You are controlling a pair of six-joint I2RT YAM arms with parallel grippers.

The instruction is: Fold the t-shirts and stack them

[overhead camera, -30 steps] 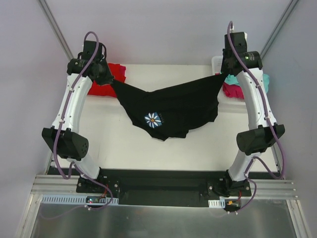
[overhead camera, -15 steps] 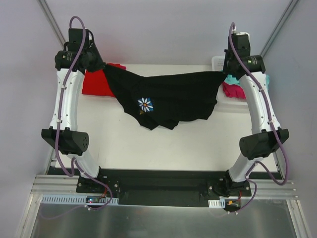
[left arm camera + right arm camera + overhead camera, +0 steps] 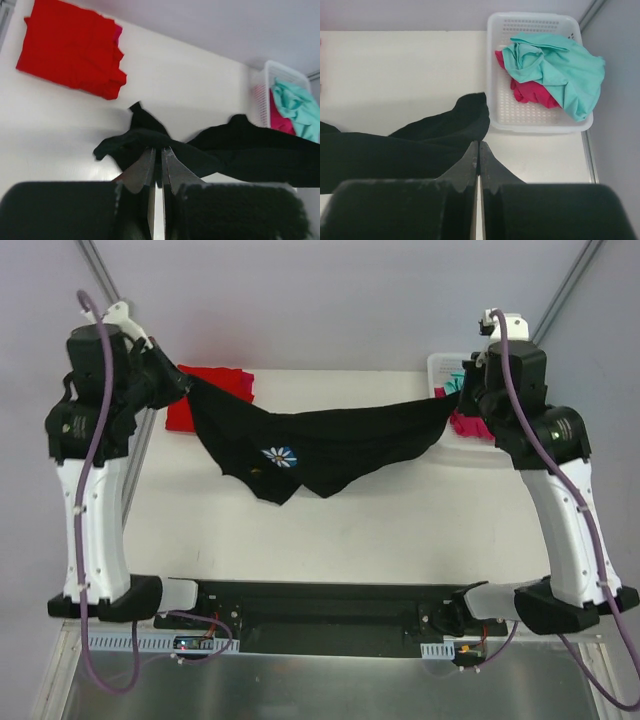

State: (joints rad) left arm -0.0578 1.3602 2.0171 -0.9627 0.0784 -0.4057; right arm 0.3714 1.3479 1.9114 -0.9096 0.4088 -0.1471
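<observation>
held thing: large black cloth t-shirt with a white daisy print (image 3: 320, 445), slung in the air over the white desk (image 3: 350, 530), sagging in the middle
left pincer (image 3: 159, 155): pressed together on one bunched end of it
right pincer (image 3: 478, 150): pressed together on the opposite end
long axis: left to right, pincer to pincer
nearer arm: neither, one end each
left side: folded bright red cloth shirt (image 3: 70, 47) lying just beyond that end
right side: white plastic lattice basket (image 3: 520, 112) holding a teal-mint cloth shirt (image 3: 555, 65) and a magenta-pink cloth shirt (image 3: 530, 92)
next move, as a guess: pulling the shirt taut in the air over the desk, ends kept level
</observation>
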